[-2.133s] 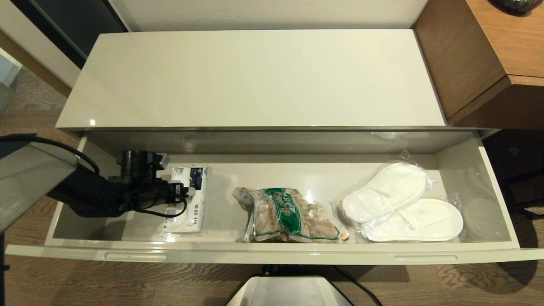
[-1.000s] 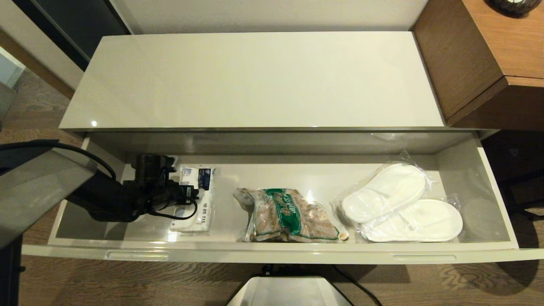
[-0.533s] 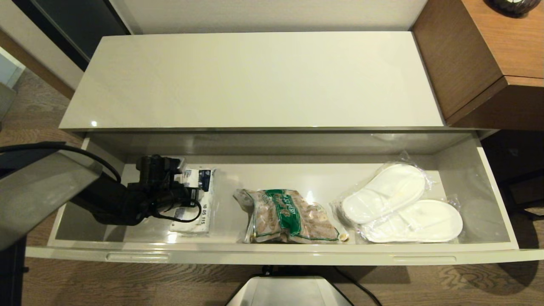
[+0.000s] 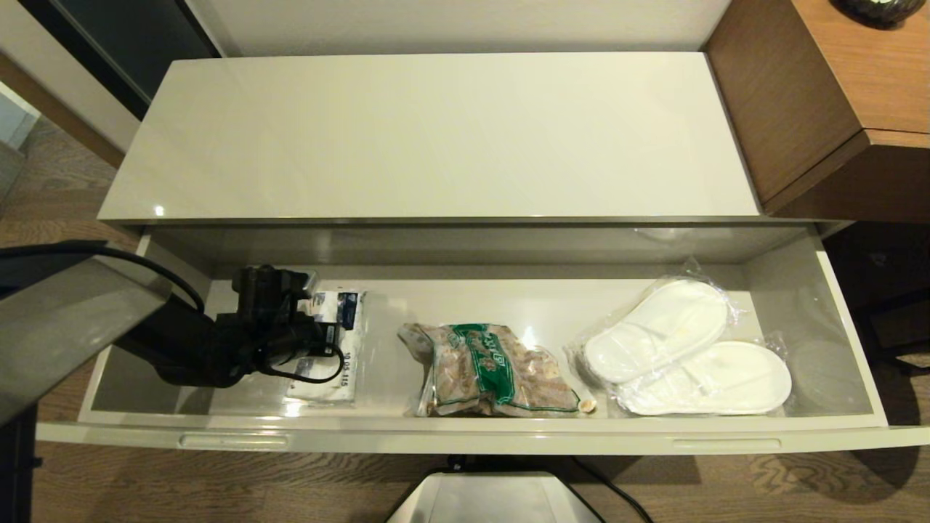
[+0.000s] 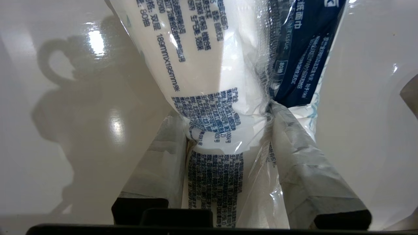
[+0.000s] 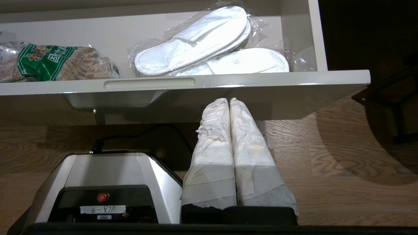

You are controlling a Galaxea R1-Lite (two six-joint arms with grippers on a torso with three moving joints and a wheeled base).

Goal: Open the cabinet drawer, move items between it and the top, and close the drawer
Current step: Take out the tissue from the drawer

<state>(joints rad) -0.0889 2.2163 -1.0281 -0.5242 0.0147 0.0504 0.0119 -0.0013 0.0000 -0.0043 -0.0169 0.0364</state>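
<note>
The cabinet drawer [image 4: 465, 436] stands pulled out wide below the bare glossy top [image 4: 436, 138]. At its left end lies the white packet [image 4: 347, 349] with blue print. My left gripper [image 4: 320, 335] reaches in from the left and is closing on it. In the left wrist view the taped fingers [image 5: 294, 156] pinch the packet [image 5: 209, 81] from both sides, and the wrapper is creased between them, with my left gripper [image 5: 225, 112] just above the drawer floor. My right gripper [image 6: 229, 99] hangs shut and empty below the drawer front [image 6: 209, 83], outside the head view.
A clear bag of snacks with green print [image 4: 494, 370] lies mid-drawer. White slippers in plastic [image 4: 683, 349] fill the right end. Brown wooden furniture [image 4: 835, 94] stands at the right of the cabinet. My own base [image 4: 494, 497] sits under the drawer front.
My left gripper has shifted right and a little toward the drawer's back, and the packet shifted right with it. Over the last half second my left gripper has been closing on the packet.
</note>
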